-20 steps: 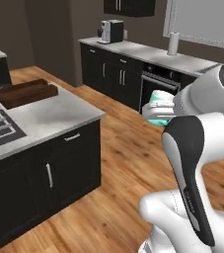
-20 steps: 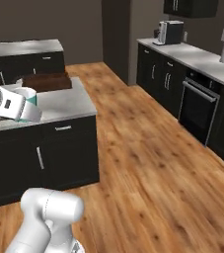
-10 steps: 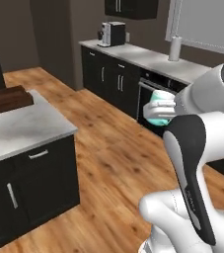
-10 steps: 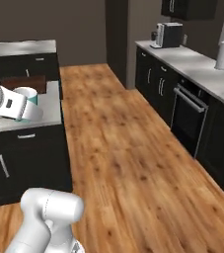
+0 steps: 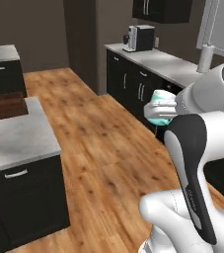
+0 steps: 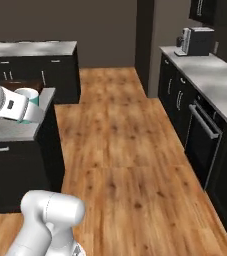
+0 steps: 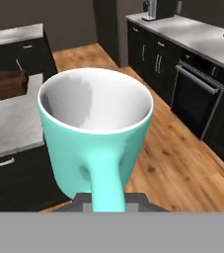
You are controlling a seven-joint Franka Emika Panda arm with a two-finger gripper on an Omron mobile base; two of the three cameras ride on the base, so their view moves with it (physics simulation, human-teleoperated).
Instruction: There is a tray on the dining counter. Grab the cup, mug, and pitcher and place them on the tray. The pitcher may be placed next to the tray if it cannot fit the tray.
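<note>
The white-grey marble dining counter on a dark cabinet base (image 5: pixel 15 138) stands at the left of the left base view, and a dark brown wooden tray with a low rim (image 5: pixel 5 105) lies directly on it — toward its far end. From the hand view the same tray (image 7: pixel 5 84) rests on the marble top (image 7: pixel 10 123). Warm wooden plank floor (image 6: pixel 130 165) runs between this island and the long grey-topped wall counter with black cabinets (image 6: pixel 210 80) — a boxy coffee machine (image 6: pixel 197 41) stands on it.

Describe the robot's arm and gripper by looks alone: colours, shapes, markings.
The arm is glossy white, built of rounded, bulbous links, with a long dark grey panel inset along one link. The hand section near the gripper is white-grey, with a small dark rectangular marking.
</note>
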